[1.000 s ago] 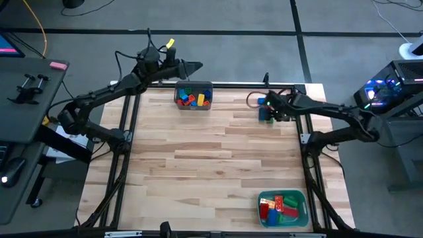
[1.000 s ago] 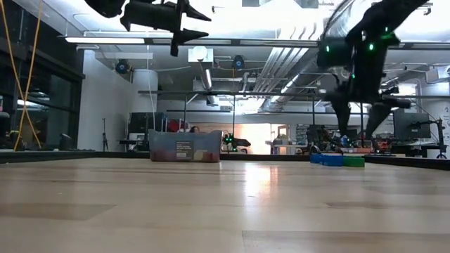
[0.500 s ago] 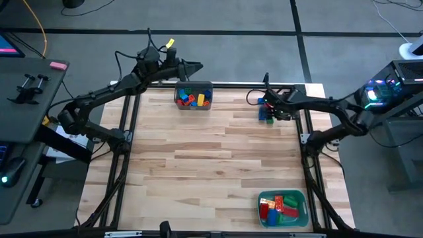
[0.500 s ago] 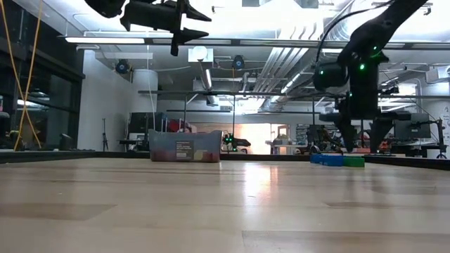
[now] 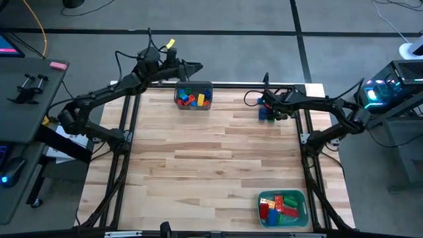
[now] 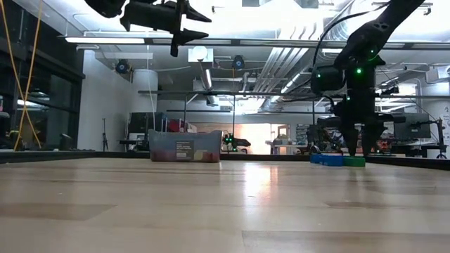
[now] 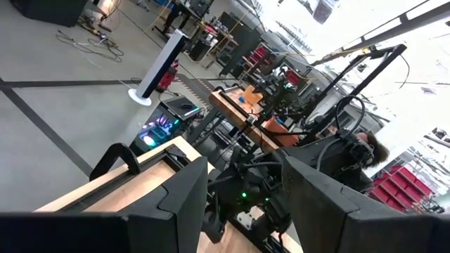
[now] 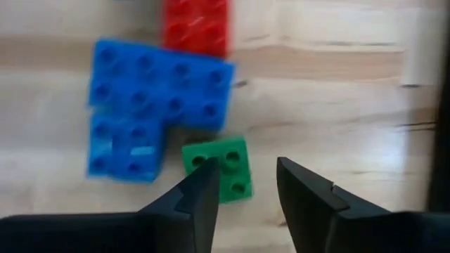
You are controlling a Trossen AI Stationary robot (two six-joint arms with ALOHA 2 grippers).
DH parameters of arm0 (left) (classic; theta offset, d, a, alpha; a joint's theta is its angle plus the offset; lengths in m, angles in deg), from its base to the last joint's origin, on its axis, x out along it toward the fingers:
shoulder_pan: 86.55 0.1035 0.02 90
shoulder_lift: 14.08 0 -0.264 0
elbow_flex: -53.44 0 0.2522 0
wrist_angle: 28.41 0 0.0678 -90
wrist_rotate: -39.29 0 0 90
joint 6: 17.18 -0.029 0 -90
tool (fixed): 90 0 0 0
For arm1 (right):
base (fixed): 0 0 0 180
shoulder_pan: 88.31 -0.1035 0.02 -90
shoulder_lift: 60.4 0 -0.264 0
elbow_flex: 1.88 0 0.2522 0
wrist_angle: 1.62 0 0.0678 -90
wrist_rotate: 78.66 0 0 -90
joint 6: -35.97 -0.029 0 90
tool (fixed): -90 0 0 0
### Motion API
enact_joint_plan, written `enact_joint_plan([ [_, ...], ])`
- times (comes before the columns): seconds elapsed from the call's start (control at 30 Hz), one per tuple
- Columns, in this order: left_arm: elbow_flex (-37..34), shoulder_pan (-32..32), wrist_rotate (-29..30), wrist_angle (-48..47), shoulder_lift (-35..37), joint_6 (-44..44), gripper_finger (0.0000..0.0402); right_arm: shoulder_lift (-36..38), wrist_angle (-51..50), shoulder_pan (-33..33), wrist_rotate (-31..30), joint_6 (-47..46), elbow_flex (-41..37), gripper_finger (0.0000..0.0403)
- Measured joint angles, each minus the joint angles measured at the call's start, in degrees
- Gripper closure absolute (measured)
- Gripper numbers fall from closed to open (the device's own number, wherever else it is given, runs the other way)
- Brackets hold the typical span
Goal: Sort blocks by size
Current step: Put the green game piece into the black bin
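In the right wrist view, the red block [image 8: 195, 27] is running off the edge; the table's [image 8: 337, 105] grain is blurring.

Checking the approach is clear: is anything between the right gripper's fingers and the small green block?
Nothing. In the right wrist view the right gripper is open just above the green block, which shows between its fingers. Blue blocks lie beside it.

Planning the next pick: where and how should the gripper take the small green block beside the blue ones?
Come straight down on the green block and pinch its two free side faces. It lies flat, studs up, and one edge abuts the blue blocks. The right gripper, open, already hovers over it.
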Motion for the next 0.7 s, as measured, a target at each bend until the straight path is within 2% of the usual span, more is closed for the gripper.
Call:
enact_joint_plan([
  [0.27,0.0,0.0,-1.9,-1.1,0.0,3.0,0.0231,0.0,0.5,-8.1,2.6,0.2,0.0,0.0274],
  [0.7,0.0,-2.5,-3.0,-1.1,0.0,3.5,0.0231,0.0,2.6,-28.1,3.5,-11.8,0.0,0.0274],
])
